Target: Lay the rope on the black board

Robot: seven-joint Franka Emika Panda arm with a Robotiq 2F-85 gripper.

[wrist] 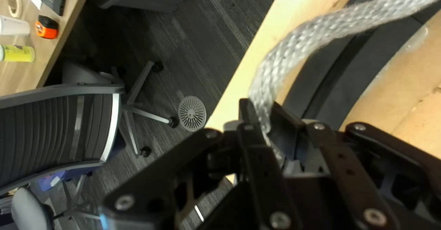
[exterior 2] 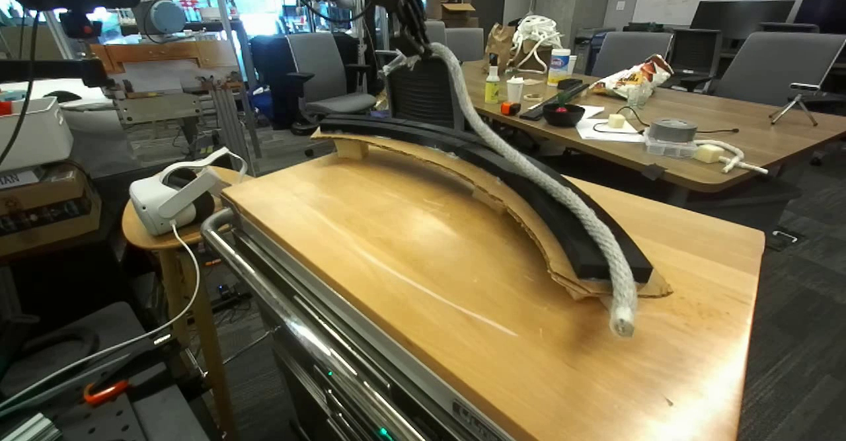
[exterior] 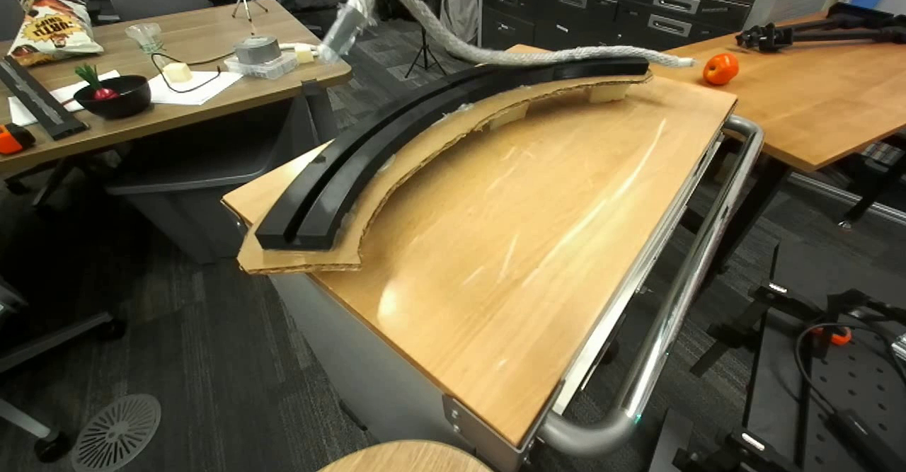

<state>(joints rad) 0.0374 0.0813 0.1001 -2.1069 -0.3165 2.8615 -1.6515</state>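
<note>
The rope (exterior: 509,56) is a thick pale braided cord, also in the other views (exterior 2: 558,186) (wrist: 296,47). My gripper (exterior 2: 418,47) is shut on the rope near one frayed end, raised above the table; the wrist view shows the rope between the fingertips (wrist: 260,109). A short end sticks out past the fingers. The rest slopes down to the black board (exterior: 425,118), a ridged arc also in the other views (exterior 2: 522,190) (wrist: 365,64). The rope runs over one end part of the board, and its free tip overhangs past that end. I cannot tell exactly where they touch.
The board sits on cardboard (exterior 2: 370,138) raised on blocks over the wooden tabletop (exterior: 531,210). A metal rail (exterior: 679,316) runs along one side. A side table (exterior: 304,26) holds a bowl (exterior: 117,97) and tape. A chair (wrist: 62,123) stands near the gripper.
</note>
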